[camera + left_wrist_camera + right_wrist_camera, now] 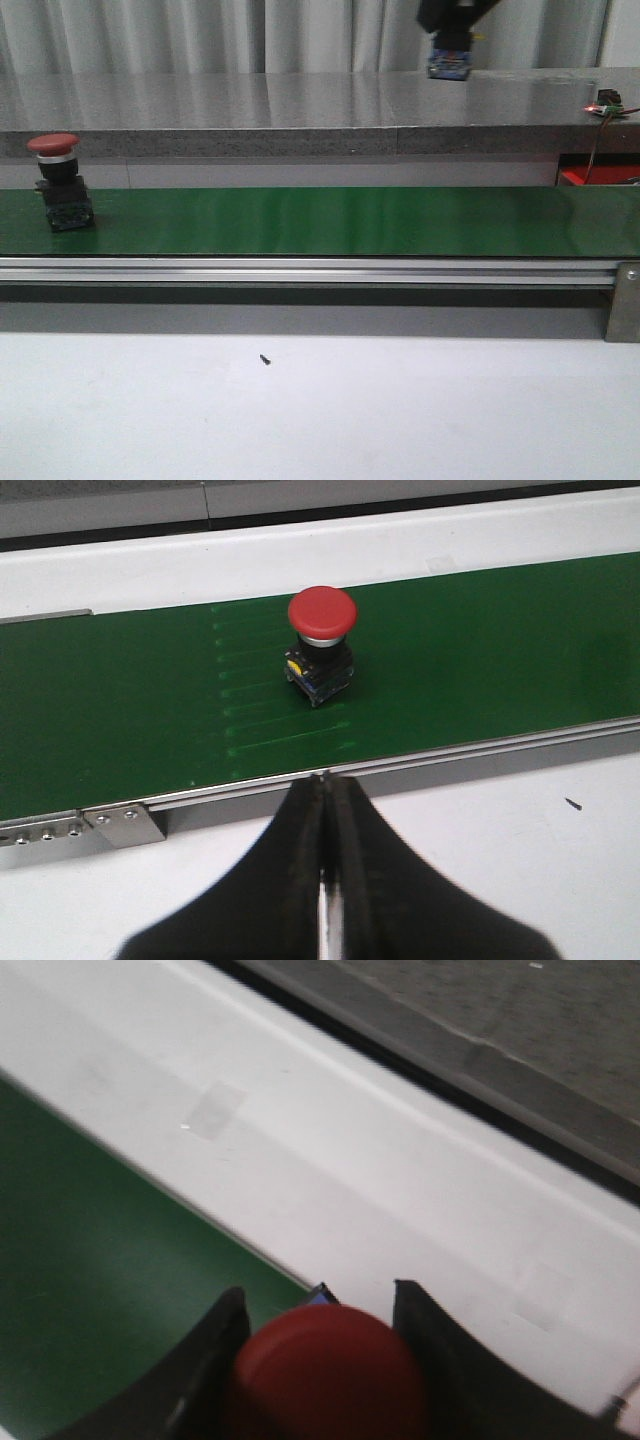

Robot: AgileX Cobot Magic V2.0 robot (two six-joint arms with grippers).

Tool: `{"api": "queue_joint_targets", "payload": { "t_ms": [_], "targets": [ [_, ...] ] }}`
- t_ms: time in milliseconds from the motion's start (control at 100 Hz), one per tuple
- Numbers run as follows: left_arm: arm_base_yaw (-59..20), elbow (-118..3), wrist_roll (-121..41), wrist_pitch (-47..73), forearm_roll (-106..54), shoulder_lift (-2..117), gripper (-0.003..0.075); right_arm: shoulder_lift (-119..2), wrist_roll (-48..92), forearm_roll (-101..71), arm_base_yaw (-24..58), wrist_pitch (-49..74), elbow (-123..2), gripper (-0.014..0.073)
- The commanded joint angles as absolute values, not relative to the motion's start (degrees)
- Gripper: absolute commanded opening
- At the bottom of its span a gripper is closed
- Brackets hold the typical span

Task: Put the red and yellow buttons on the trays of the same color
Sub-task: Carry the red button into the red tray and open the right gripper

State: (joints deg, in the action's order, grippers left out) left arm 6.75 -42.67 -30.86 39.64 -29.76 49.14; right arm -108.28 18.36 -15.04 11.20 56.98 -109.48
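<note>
Ahead of the left gripper, whose fingers are pressed together, a red mushroom-head button stands upright on the green conveyor belt, its black base beneath a silver collar. Between the right gripper fingers sits a second red button, clamped.
</note>
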Motion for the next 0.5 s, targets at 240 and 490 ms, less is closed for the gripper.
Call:
{"api": "queue_joint_targets", "payload": {
  "t_ms": [240, 490],
  "targets": [
    [6.5, -44.1, -31.0, 36.6, -31.7, 48.6, -0.0020, -104.6, 19.0, -14.9, -4.8, 55.0, -110.7, 0.0169],
    [6.5, -44.1, -31.0, 36.6, -31.7, 48.6, -0.0020, -108.7, 19.0, -14.9, -12.7, 52.3, -110.7, 0.0169]
  ]
}}
